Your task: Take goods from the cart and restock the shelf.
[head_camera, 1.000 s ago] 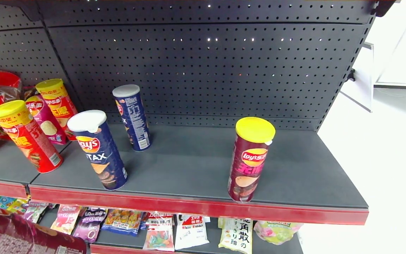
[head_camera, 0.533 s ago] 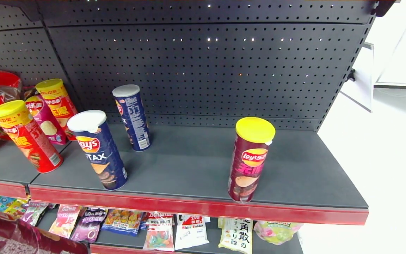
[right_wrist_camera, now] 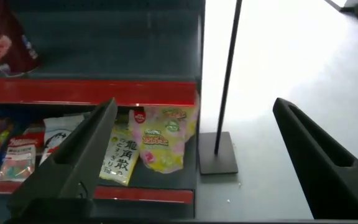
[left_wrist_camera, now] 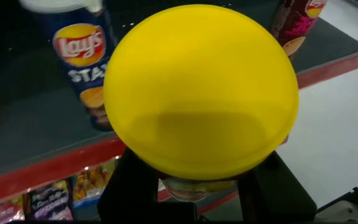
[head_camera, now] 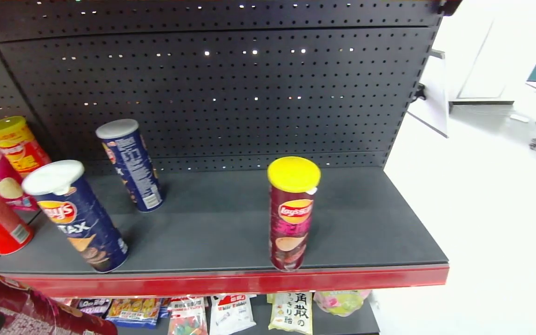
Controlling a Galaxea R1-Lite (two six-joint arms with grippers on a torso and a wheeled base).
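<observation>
The shelf (head_camera: 342, 223) lay ahead of the left gripper (left_wrist_camera: 197, 193), whose fingers clamped a yellow-lidded can (left_wrist_camera: 201, 118) from both sides, just short of the shelf's red front edge. Just beyond that gripper stood a blue can (head_camera: 79, 218). A second blue can (head_camera: 130, 165) stood deeper behind it and a maroon can (head_camera: 291, 218) well off to the gripper's right. The right gripper (right_wrist_camera: 195, 102) was spread wide and held nothing, with snack bags (right_wrist_camera: 160, 140) on the lower shelf (right_wrist_camera: 142, 194) ahead of it.
</observation>
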